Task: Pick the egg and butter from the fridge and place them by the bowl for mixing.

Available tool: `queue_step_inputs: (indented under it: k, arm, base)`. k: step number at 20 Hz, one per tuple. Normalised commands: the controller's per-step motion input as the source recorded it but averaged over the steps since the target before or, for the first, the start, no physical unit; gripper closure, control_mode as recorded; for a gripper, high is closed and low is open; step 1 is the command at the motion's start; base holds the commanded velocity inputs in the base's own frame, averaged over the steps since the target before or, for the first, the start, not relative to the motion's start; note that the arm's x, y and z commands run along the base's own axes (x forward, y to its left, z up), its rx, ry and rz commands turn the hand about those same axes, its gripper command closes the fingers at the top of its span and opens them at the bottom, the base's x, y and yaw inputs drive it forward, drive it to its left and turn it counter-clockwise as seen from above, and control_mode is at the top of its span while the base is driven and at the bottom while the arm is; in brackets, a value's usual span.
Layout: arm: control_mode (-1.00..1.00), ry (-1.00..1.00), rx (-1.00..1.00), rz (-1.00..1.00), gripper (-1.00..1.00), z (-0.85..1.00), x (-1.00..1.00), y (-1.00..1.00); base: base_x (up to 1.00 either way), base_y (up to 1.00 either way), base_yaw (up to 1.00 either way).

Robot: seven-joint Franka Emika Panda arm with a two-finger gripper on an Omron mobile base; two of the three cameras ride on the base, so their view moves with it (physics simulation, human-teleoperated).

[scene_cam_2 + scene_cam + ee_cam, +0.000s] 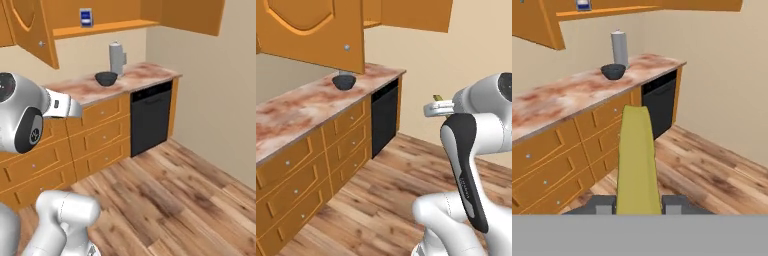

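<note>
Left base view: we log the bowl [344,81] on the marble counter [301,107] in the upper left, under an open cupboard door [311,27]; at right centre, the gripper [438,106] juts from the arm with a sliver of the butter [437,97] showing above it. Right base view: we log the bowl [106,78] at upper centre beside a tall grey cylinder [117,58], a black dishwasher front [151,117] to its right, and a small blue-and-white item [86,17] on the shelf above; we cannot tell the finger state here. Hand view: we log the butter [637,160] rising from bottom centre, 1 olive-yellow stick pinched between the 2 fingertips [675,205], with the bowl [613,71] well apart at upper left. We judge the butter light, soft and somewhat slippery, best held across its narrow sides near 1 end with gentle pressure. The hand view alone reveals the grip; the base views supply the arm's posture.
</note>
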Motion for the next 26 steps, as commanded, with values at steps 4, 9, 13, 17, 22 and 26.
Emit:
queue_step_inputs:
  k: [4, 9, 13, 17, 22, 26]
  arm:
    - [1.00, 0.00, 0.00, 0.00, 1.00, 0.00, 0.00, 0.00]
    - [1.00, 0.00, 0.00, 0.00, 1.00, 0.00, 0.00, 0.00]
    - [1.00, 0.00, 0.00, 0.00, 1.00, 0.00, 0.00, 0.00]
    - [1.00, 0.00, 0.00, 0.00, 1.00, 0.00, 0.00, 0.00]
    - [1.00, 0.00, 0.00, 0.00, 1.00, 0.00, 0.00, 0.00]
    - [1.00, 0.00, 0.00, 0.00, 1.00, 0.00, 0.00, 0.00]
  base:
    - [0.84, -0.95, 0.40]
    - [0.99, -0.76, 0.46]
    - [1.00, -0.79, 0.45]
    - [0.89, -0.79, 0.48]
    - [0.92, -0.47, 0.37]
    - [0.99, 0.00, 0.22]
